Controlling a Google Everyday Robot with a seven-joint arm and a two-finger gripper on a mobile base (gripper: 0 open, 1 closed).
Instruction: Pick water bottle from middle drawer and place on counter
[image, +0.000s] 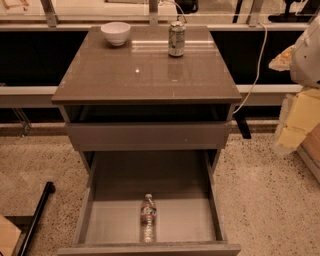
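The water bottle (148, 218) lies on its side on the pale floor of the open middle drawer (197, 220), near the front wall, cap pointing toward the back. The drawer is pulled far out at the bottom of the view. Above it is the glossy counter (125, 75), the cabinet's top. My gripper is partly in view. A white rounded part of the arm (306, 52) shows at the right edge, far from the bottle.
A white bowl (115, 33) and a silvery drink can (176, 39) stand at the counter's back edge. The shallower upper drawer (147, 135) is slightly out. A black bar (37, 212) lies on the floor at left. My gripper's yellowish fingers are at right.
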